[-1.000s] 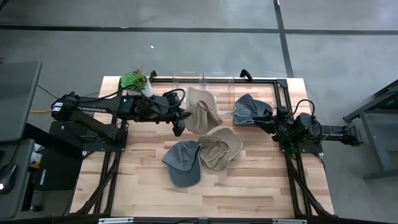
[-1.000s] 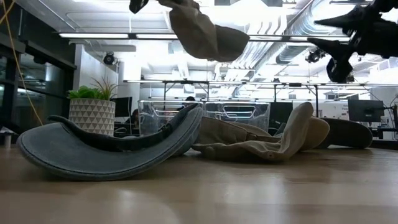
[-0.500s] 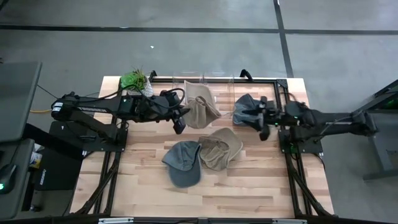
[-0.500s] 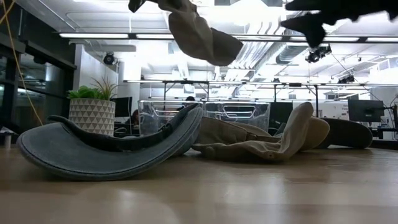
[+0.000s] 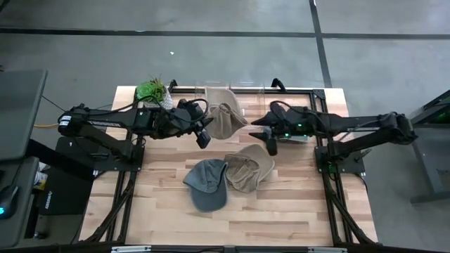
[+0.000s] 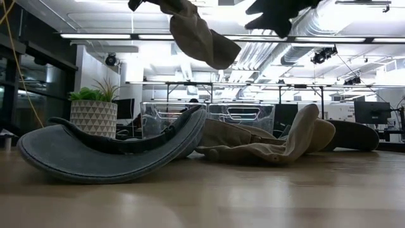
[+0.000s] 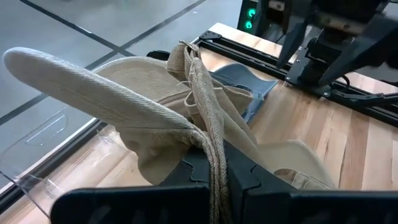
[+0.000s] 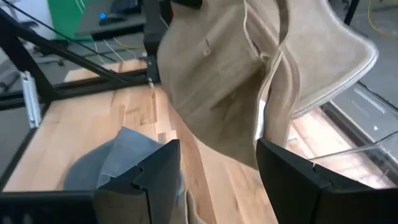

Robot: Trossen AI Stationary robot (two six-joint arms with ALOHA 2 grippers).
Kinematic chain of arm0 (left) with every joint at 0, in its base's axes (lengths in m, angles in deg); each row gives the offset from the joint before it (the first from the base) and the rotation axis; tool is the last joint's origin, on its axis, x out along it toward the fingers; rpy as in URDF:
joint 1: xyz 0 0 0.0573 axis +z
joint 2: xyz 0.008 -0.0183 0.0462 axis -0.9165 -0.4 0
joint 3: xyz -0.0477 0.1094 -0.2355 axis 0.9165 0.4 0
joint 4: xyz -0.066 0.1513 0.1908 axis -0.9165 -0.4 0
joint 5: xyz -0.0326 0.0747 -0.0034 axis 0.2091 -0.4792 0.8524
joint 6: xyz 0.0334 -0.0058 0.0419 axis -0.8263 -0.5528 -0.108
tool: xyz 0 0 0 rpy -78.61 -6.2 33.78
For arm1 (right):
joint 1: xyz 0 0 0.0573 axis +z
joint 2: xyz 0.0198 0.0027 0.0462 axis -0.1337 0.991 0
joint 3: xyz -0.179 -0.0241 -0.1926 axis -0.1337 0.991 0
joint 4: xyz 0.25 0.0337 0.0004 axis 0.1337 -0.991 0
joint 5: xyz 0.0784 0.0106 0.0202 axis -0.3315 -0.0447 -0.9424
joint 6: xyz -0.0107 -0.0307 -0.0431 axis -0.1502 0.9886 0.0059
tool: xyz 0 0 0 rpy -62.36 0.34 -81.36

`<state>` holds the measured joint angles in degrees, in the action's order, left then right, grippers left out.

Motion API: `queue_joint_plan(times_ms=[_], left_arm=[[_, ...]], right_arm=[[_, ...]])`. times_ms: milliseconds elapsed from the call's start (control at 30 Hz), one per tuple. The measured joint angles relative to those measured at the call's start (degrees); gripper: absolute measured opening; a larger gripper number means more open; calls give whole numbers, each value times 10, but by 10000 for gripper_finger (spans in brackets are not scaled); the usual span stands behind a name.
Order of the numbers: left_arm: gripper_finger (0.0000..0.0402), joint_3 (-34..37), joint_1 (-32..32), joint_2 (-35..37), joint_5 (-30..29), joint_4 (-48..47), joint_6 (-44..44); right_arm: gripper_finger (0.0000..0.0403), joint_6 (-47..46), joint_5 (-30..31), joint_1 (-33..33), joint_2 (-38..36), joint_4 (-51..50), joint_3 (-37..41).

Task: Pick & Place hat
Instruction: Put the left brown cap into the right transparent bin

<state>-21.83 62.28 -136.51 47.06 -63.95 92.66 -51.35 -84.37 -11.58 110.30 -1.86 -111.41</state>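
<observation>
My left gripper is shut on a beige brimmed hat, high over the table's far middle. My right gripper is open, raised just right of that hat and not touching it; the hat fills its wrist view. A grey-blue cap lies crown-down on the table. A second beige hat lies beside it. A dark grey hat lies under my right arm, mostly hidden. My left gripper pinches a bunched fold of the beige hat's cloth between its two fingers, coming roughly level from the table's left. The hat is lifted clear of the table and hangs from the fingers, its brim sticking out sideways.
A clear plastic bin stands at the table's far edge, with a potted plant at the far left corner. A black metal frame borders the right side. Bare wood lies toward the near edge.
My right arm has swung out from the table's right side toward the left, over the dark grey hat, and now sits beside the held beige hat. My left gripper has carried the beige hat a little toward the far edge, still shut on it.
</observation>
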Motion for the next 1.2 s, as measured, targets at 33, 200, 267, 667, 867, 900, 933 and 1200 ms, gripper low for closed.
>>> queue_joint_plan(times_ms=[33, 200, 267, 667, 867, 900, 933, 1200], left_arm=[[0, 0, 0, 0, 0, 0, 0], [0, 0, 0, 0, -2, 0, -1], [0, 0, 0, 0, -2, 0, -1], [0, 0, 0, 0, -2, -1, -2], [0, 0, 0, 0, -11, -1, -14], [0, 0, 0, 0, -11, -1, -14], [0, 0, 0, 0, -11, -1, -14], [0, 0, 0, 0, -15, -1, -14]], right_arm=[[208, -3, 0, -4, 8, -2, -3], [232, -18, -31, -29, 32, 16, -14], [248, -18, -38, -38, 36, 19, -16], [296, -4, -93, -100, 56, 26, -17], [296, -11, -120, -114, 86, 60, -17], [296, -14, -123, -116, 91, 68, -17], [296, -14, -125, -117, 96, 71, -17], [296, -30, -151, -122, 135, 125, -17]])
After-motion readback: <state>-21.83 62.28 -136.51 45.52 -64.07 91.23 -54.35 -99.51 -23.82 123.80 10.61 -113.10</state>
